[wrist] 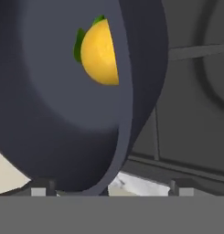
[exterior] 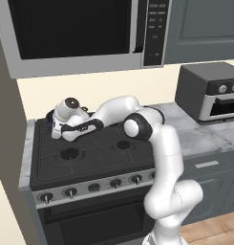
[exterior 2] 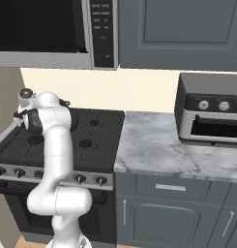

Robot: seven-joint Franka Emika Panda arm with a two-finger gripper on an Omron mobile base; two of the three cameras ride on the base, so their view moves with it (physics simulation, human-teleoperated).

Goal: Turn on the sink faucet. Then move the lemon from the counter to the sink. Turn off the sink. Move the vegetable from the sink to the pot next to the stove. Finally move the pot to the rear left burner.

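The dark grey round metal pot (wrist: 63, 105) sits close before the hand camera, its rim between the claw (wrist: 111, 189) tips, but the claw is wide open, not yet clenched on the pot wall. Inside lies the yellow-orange lemon with green leaf (wrist: 100, 52). From the left base view, the white arm reaches over the black gas stove (exterior: 90, 153), hand at the rear left corner. A one-sided rim grip could let the pot tilt or slip as it is set down, or catch on the burner grate, spilling the lemon
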